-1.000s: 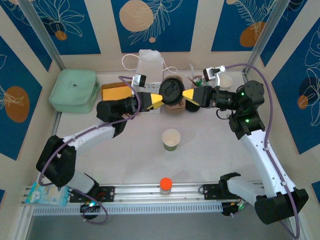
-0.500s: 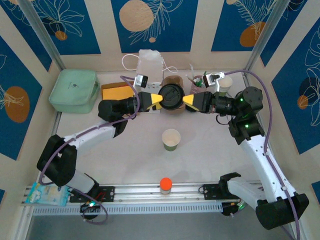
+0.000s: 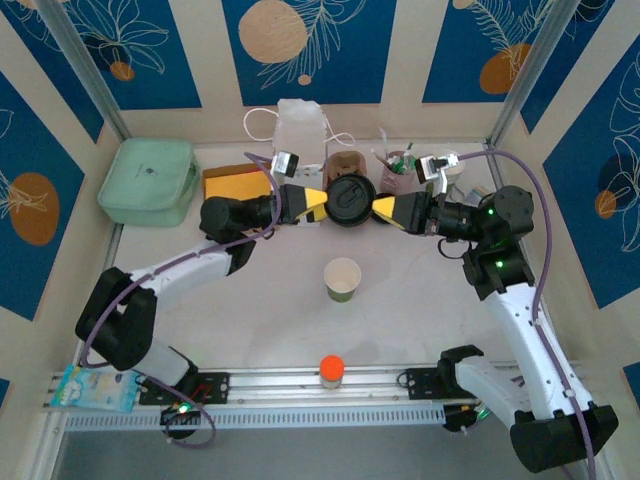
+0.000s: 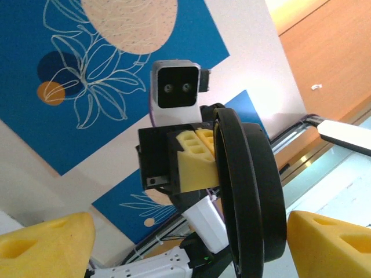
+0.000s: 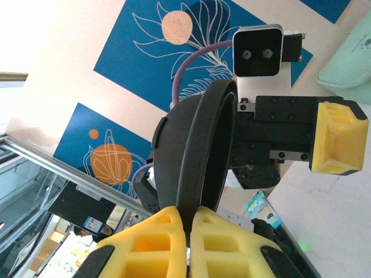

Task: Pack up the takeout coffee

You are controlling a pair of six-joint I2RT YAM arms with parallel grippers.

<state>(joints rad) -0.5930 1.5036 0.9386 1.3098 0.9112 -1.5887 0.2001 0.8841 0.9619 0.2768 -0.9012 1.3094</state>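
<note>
**A:** What has changed over the last second?

**B:** The left gripper (image 3: 318, 203) has let go. Its fingers (image 4: 49, 240) were closed on the black lid (image 3: 350, 199) a second ago and are now spread wide. The lid and the right gripper have also drifted a little toward the arm bases.

**A:** So what carries the lid now?

**B:** The right gripper (image 3: 383, 208) alone. Its two yellow fingers (image 5: 156, 246) are pressed almost together, pinching the lid's rim at the edge nearest that gripper. No green-sided cup can be made out under the lid.

**A:** And where does the lid sit for the left gripper?

**B:** Straight ahead of it, in the gap between its parted fingers. One finger stands well clear of the lid. The other is just beside the lid's face, and it cannot be told whether they touch. The lid lies face-up between the two grippers, which point at each other, and both wrist cameras see it edge-on.

**A:** Anything else close by?

**B:** A brown cardboard carton stands just beyond the lid, on the far side from the arm bases. A lidless cup (image 3: 343, 279) stands upright on the bench (image 3: 420, 300), nearer the bases than either gripper and well apart from both.
</note>
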